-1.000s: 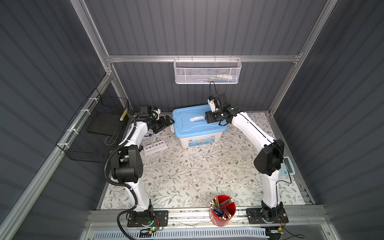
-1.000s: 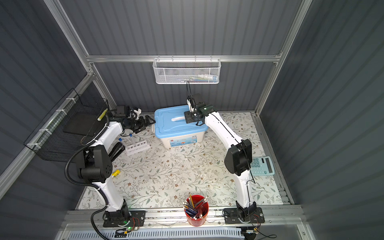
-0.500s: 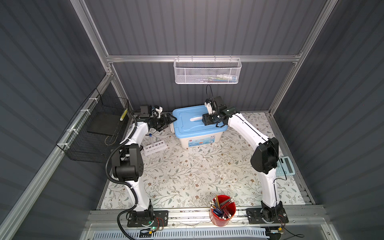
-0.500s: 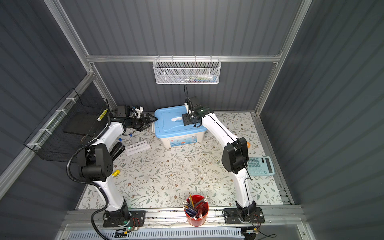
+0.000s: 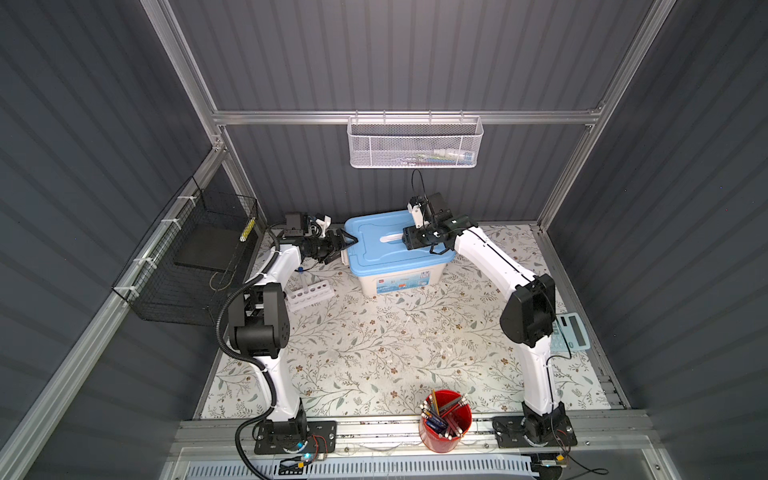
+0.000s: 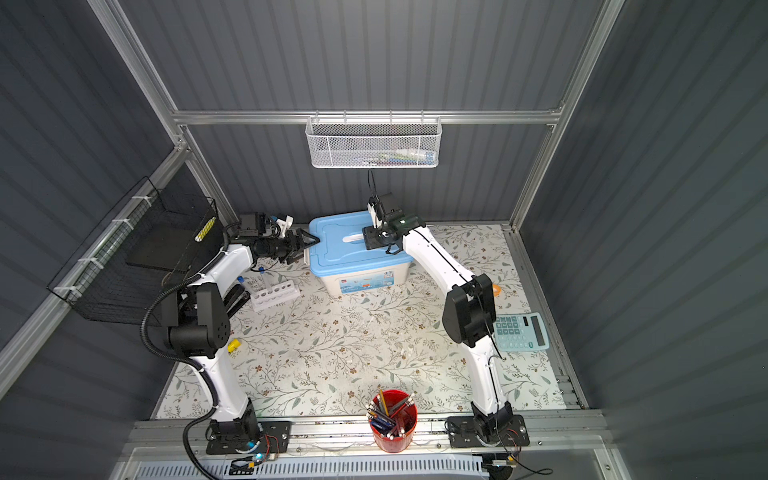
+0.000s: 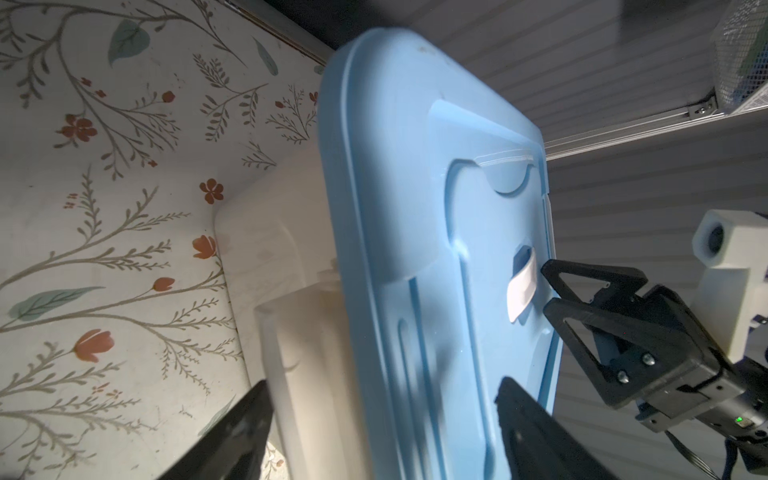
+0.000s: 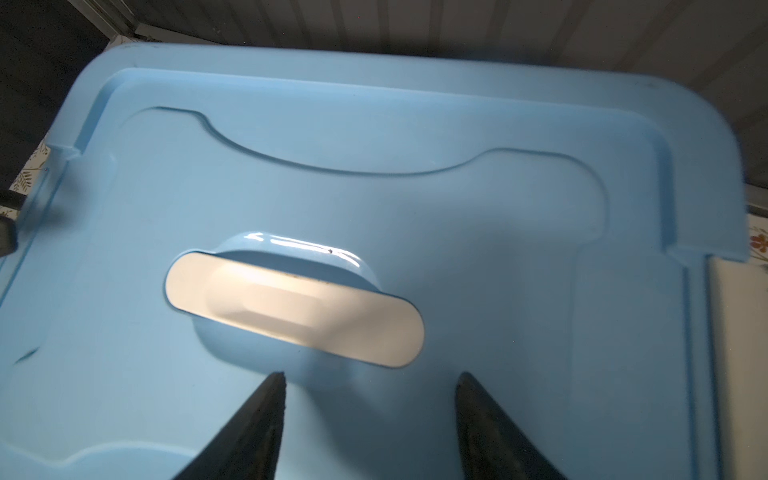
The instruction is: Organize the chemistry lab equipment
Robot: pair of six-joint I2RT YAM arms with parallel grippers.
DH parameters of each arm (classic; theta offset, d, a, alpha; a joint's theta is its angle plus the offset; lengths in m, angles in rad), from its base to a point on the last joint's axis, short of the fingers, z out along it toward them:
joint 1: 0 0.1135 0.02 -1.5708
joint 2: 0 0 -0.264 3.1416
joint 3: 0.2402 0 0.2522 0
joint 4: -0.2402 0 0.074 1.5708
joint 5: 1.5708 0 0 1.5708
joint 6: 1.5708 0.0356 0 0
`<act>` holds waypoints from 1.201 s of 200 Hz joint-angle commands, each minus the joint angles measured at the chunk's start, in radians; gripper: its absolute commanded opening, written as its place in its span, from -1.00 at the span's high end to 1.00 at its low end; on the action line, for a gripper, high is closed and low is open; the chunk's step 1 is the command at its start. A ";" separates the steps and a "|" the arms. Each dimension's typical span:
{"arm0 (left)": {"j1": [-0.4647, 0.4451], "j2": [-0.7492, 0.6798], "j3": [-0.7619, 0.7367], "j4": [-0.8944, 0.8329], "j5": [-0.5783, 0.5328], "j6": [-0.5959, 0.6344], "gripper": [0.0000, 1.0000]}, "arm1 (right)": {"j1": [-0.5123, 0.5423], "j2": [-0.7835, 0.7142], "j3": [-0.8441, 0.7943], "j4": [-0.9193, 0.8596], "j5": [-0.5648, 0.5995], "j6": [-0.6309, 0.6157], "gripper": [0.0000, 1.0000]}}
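While the left gripper (image 5: 350, 242) is sitting with jaws apart around the edge of the lid (image 5: 374, 245), the right gripper (image 8: 370, 378) is hanging open by the handle (image 8: 291, 307) (not touching). Both should be squeezing tight before lifting. Tubes (image 6: 262, 272) are standing in the rack (image 6: 276, 295) beside the box (image 5: 399, 278).

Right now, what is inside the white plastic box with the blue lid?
Hidden: the blue lid covers the white plastic box. Only the lid's white handle shows on top.
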State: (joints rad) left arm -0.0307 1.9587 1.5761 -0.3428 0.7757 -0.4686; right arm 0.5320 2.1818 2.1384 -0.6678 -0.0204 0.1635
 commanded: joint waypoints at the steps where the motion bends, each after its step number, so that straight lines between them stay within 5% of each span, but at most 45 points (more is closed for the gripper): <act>1: -0.009 0.013 0.015 0.013 0.030 -0.011 -0.63 | 0.001 0.035 -0.036 -0.021 -0.019 0.020 -0.31; 88: -0.019 0.003 0.069 -0.069 -0.041 0.034 -0.03 | 0.002 0.026 -0.097 0.023 -0.043 0.045 -0.29; 128: -0.048 0.006 0.115 -0.139 -0.104 0.077 0.08 | 0.001 0.020 -0.129 0.048 -0.061 0.056 -0.29; 221: -0.144 0.037 0.258 -0.362 -0.378 0.222 0.19 | -0.001 -0.011 -0.223 0.107 -0.078 0.070 -0.29; 240: -0.144 0.006 0.253 -0.359 -0.415 0.239 -0.11 | 0.000 -0.018 -0.232 0.113 -0.086 0.071 -0.29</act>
State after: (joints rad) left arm -0.1478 1.9770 1.8076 -0.6563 0.4057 -0.2897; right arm 0.5236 2.1323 1.9636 -0.4290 -0.0521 0.2024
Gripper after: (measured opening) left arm 0.458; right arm 0.644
